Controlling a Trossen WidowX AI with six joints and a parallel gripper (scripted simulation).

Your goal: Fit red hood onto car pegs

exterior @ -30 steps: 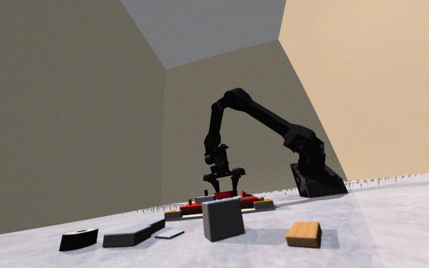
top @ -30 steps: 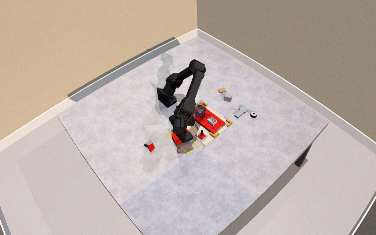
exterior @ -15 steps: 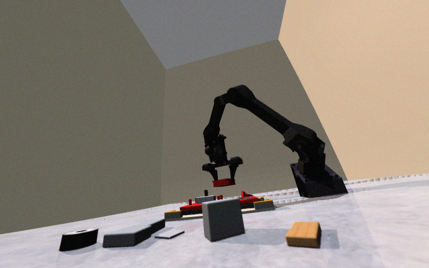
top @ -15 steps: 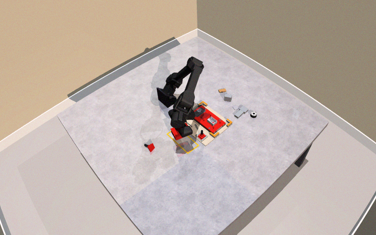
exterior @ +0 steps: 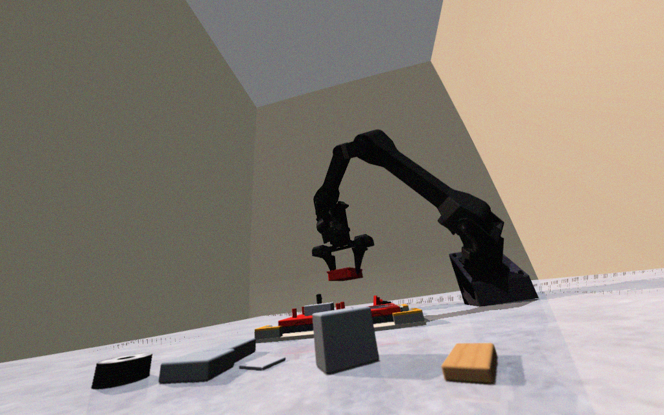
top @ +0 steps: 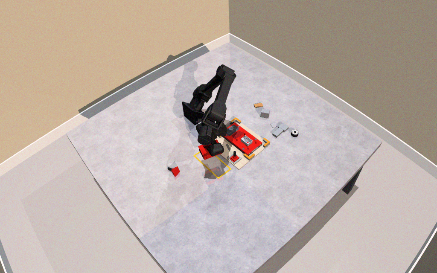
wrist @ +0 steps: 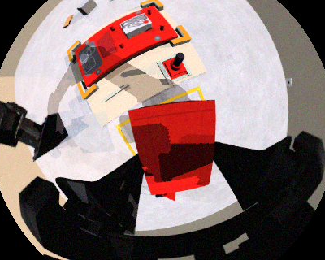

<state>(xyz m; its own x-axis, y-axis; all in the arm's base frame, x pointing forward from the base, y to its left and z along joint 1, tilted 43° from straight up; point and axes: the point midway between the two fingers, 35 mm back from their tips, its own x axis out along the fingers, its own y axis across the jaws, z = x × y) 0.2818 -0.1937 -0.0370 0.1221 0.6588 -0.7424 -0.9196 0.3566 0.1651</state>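
The tool [top: 211,151] [exterior: 345,269] [wrist: 175,150] stands wide, fingers clamped on the red hood [top: 204,152] [exterior: 345,274] [wrist: 174,134].

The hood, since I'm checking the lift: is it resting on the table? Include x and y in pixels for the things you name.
No, the hood [top: 204,152] [exterior: 345,273] [wrist: 174,134] hangs in the air between the gripper's [top: 211,150] [exterior: 345,269] [wrist: 176,156] fingers.

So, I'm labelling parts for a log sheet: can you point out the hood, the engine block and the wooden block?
Hood [top: 204,152] [exterior: 345,274] [wrist: 180,130]: top, exterior, wrist; red shell.
Engine block [top: 246,140] [wrist: 137,28]: top, wrist; upper face.
Wooden block [exterior: 467,356]: exterior; top face.
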